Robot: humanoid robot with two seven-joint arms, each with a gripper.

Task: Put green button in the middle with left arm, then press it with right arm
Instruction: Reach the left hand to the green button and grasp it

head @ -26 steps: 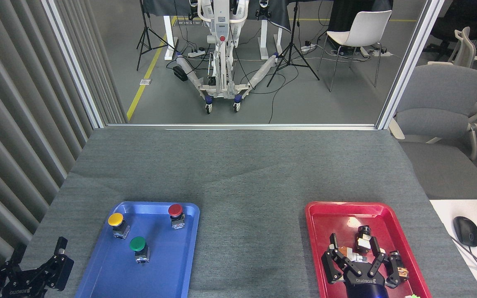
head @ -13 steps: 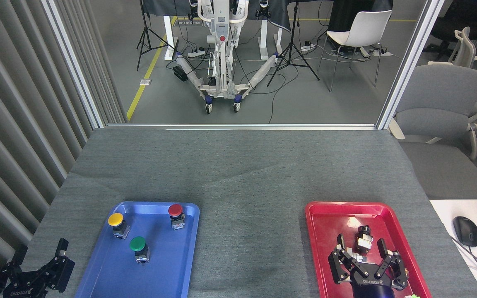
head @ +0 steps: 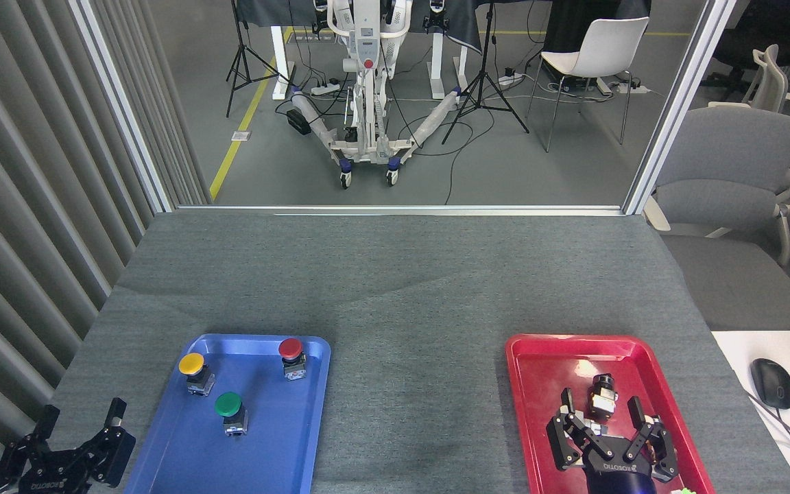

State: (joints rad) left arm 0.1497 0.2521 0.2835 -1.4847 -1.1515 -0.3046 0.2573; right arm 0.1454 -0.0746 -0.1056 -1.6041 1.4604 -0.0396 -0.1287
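Left gripper: black multi-fingered left gripper [head: 66, 461], fingers spread wide and holding nothing, at the tabletop's near-left corner, just off the left rim of the blue plastic tray [head: 278, 453].
Right gripper: black multi-fingered right gripper [head: 611, 442], fingers spread and empty, hanging over the near half of the red plastic tray [head: 546, 370], just short of a small black-and-grey block [head: 601, 396] lying there.
Green button: round green mushroom cap on a grey-and-black base [head: 230, 412], upright in the blue tray's middle, near the yellow-capped button [head: 193, 370] and red-capped button [head: 291, 355].
Middle: bare grey woven cloth [head: 415, 343] between the trays, unoccupied.
Change: over the last second the left gripper has edged down and toward the blue tray; the right has barely moved.
Meaning: likely the reach for the green button is beginning; nothing is grasped yet.
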